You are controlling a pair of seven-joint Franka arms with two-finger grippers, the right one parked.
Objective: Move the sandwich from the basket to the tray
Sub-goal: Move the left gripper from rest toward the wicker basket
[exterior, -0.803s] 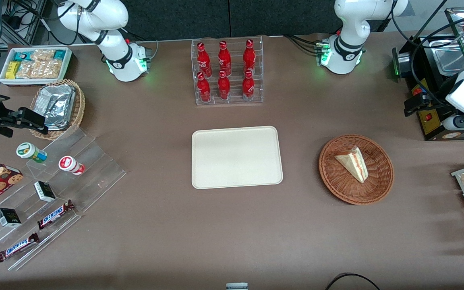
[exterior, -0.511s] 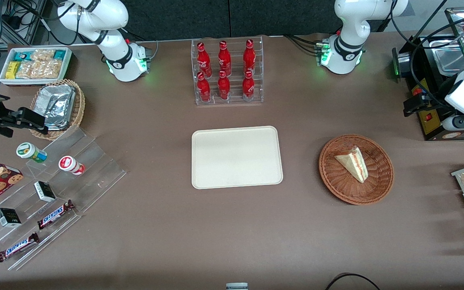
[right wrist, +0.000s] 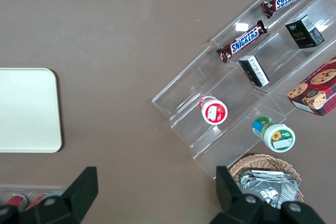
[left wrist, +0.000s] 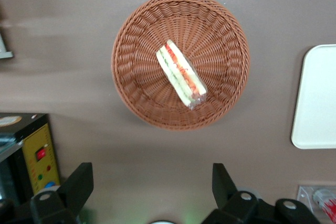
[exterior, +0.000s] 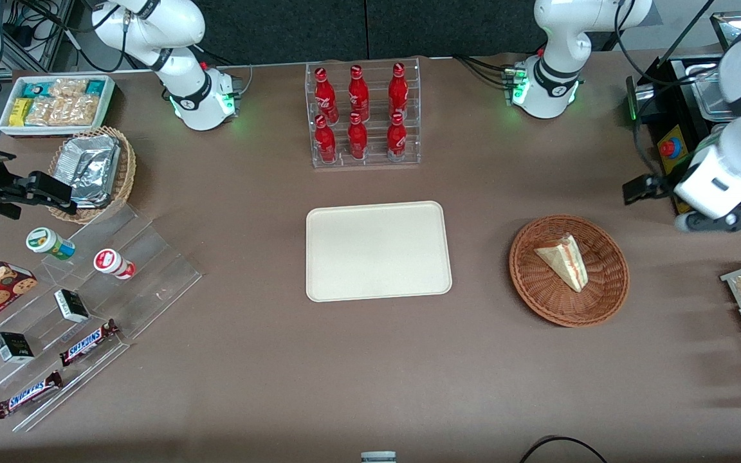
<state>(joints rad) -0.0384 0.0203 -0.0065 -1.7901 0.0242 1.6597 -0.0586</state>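
Front view: sandwich (exterior: pixel 562 260) lies in the basket (exterior: pixel 608 292), one bread face up, filling edge turned toward the working arm's end of the table (exterior: pixel 370 373). Tray (exterior: pixel 377 251) sits bare near the table's middle, well apart from the basket, closer to the parked arm's end. Tool (exterior: pixel 637 188) hangs above the table just beside the basket's rim, farther from the camera than the basket, not over the sandwich; its finger state does not show from this angle. A bottle rack (exterior: pixel 363 114) stands farther from the camera than the tray, clear of the likely path.

Left wrist view: basket (left wrist: pixel 131 77) fills the centre, sandwich (left wrist: pixel 181 73) on its weave, apparently in clear wrap. Both fingers (left wrist: pixel 79 184) are spread wide with nothing between them, well short of the sandwich. Tray corner (left wrist: pixel 315 98) is visible off to one side, bare.

Right wrist view: only the tray's edge (right wrist: pixel 26 109) shows, nothing on it.

Assessment: no part of the transfer is done. Tool is only nearing the basket; centring over the sandwich, descent, grasp, carry and release on the tray all remain.
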